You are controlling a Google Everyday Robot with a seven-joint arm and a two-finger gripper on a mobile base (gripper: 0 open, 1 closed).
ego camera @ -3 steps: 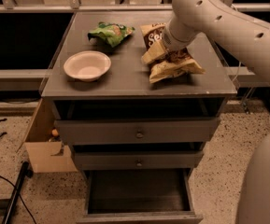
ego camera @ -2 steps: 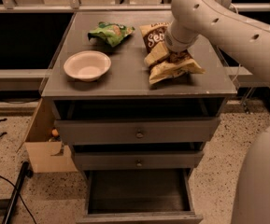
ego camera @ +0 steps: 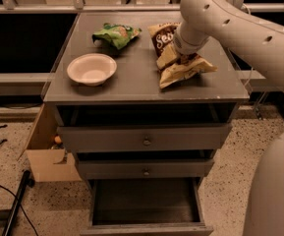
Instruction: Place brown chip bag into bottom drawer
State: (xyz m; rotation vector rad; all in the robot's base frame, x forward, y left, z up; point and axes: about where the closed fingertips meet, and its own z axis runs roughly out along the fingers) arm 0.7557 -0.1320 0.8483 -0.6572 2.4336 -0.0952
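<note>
The brown chip bag lies on the right part of the cabinet top, its tan end pointing to the front right. My gripper is down at the middle of the bag, mostly hidden behind my white wrist. The bottom drawer is pulled open below, and its inside looks empty.
A small green bag lies at the back centre and a white bowl at the front left of the top. Two upper drawers are shut. An open cardboard box and a black pole are on the floor to the left.
</note>
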